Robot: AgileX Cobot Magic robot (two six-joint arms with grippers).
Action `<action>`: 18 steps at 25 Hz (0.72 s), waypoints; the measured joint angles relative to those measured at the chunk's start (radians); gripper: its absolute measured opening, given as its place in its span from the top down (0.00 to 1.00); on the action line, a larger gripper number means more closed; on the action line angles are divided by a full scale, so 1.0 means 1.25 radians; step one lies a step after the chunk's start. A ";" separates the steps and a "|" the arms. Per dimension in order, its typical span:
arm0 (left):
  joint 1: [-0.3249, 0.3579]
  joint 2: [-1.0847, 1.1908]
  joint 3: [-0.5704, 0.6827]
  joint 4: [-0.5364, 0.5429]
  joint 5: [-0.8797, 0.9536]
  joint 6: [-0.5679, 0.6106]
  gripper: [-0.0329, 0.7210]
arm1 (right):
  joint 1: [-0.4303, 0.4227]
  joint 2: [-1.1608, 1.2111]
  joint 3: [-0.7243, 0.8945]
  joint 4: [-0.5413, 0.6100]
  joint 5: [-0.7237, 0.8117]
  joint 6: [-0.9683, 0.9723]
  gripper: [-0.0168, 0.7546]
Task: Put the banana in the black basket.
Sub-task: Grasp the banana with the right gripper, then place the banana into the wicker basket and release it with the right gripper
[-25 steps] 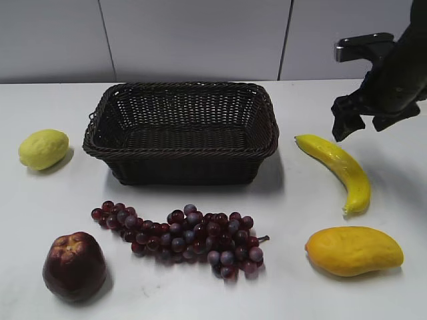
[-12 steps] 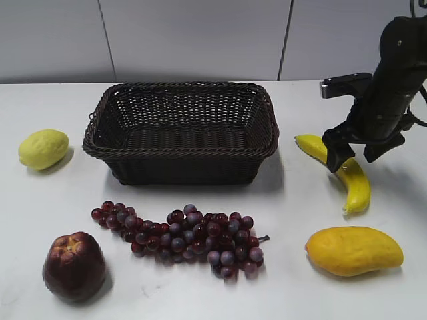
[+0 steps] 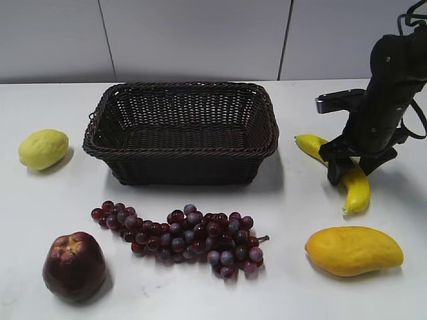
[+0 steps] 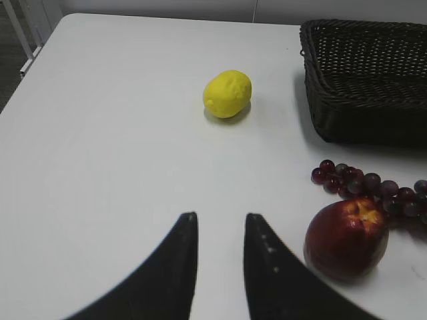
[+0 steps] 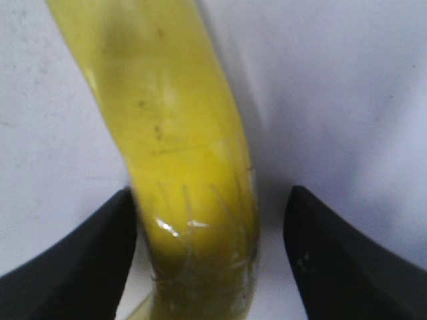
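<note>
Nearest the exterior camera, along the front of the white counter (image 3: 293, 287), sit three items: a dark red apple (image 3: 74, 265) at front left, a bunch of red grapes (image 3: 183, 237) at centre, and an orange-yellow mango (image 3: 353, 250) at front right.

Behind the mango lies the banana (image 3: 357, 189), flat on the counter, to the right of the black basket (image 3: 181, 130) and apart from it. My right end effector (image 3: 349, 172) is lowered over the middle of the banana. Right wrist view: the banana (image 5: 180, 167) runs up between my two dark fingers (image 5: 333, 267); the left finger sits against or just beside the peel, while a strip of counter shows between the peel and the right finger. The jaws are therefore apart, straddling the fruit, not clamped on it.

My left end effector (image 4: 218, 223) does not appear in the exterior view. Left wrist view: its two fingers stand apart with a narrow gap, holding nothing, above bare counter. Ahead of it to the right is the apple (image 4: 346, 238) with the grapes (image 4: 363, 187) just behind it; farther on is a lemon (image 4: 227, 93), and the basket corner (image 4: 363, 83) at upper right.

Farther back in the exterior view, the lemon (image 3: 43, 149) lies well left of the basket, which stands upright at the centre.
</note>
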 joint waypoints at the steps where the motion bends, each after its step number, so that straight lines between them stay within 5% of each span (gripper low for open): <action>1: 0.000 0.000 0.000 0.000 0.000 0.000 0.65 | 0.000 0.003 0.000 0.000 0.002 0.000 0.29; 8: 0.000 0.000 0.000 0.000 0.000 0.000 0.65 | 0.000 0.006 -0.018 0.002 0.034 0.000 0.52; 18: 0.000 0.000 0.000 0.000 0.000 0.000 0.65 | 0.000 -0.017 -0.192 0.012 0.203 0.001 0.53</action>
